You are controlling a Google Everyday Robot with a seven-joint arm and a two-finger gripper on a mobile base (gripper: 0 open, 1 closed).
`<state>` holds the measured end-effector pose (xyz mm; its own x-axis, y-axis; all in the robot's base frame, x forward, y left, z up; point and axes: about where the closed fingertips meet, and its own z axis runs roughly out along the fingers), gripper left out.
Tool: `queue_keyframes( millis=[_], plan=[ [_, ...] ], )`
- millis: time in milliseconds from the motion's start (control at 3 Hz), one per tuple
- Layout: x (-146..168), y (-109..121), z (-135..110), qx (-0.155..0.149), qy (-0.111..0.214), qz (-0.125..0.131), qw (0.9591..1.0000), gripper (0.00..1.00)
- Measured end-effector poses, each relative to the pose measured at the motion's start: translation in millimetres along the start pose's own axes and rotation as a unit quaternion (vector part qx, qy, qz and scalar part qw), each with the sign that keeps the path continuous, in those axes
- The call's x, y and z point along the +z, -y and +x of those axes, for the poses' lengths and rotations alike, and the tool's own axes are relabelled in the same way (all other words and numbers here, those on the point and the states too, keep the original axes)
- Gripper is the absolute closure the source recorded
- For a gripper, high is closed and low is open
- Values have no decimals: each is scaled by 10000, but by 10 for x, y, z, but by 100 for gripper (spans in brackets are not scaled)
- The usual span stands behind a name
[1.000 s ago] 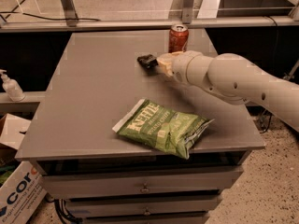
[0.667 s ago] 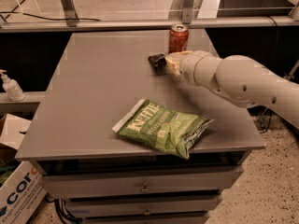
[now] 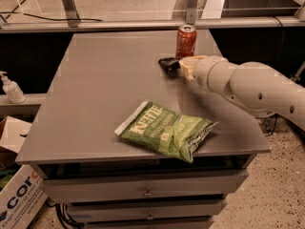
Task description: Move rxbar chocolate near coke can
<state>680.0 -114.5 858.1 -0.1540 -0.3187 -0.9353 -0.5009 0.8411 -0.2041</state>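
Observation:
The rxbar chocolate [image 3: 167,63] is a small black bar, sticking out to the left of my gripper [image 3: 178,66]. The gripper is opening at the bar's right end and letting go of it at the tabletop, just below and left of the coke can [image 3: 186,41]. The coke can is red with a silver top and stands upright near the table's back edge. The bar is a short gap from the can's base. My white arm [image 3: 248,87] reaches in from the right and hides the rest of the bar.
A green chip bag [image 3: 167,130] lies near the front edge of the grey table [image 3: 95,80]. Drawers sit under the tabletop. A soap bottle [image 3: 10,88] and a cardboard box [image 3: 16,199] are off to the left.
My gripper has moved right and slightly back with the black bar in it, bringing the bar closer to the coke can. The chip bag has not moved, but the can has shifted slightly to the right.

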Motion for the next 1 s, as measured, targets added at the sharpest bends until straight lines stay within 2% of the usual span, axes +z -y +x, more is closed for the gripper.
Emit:
queue_keyframes(
  millis=[1000],
  plan=[
    [-43,-66,200,172,-168,-81,9997,13]
  ],
)
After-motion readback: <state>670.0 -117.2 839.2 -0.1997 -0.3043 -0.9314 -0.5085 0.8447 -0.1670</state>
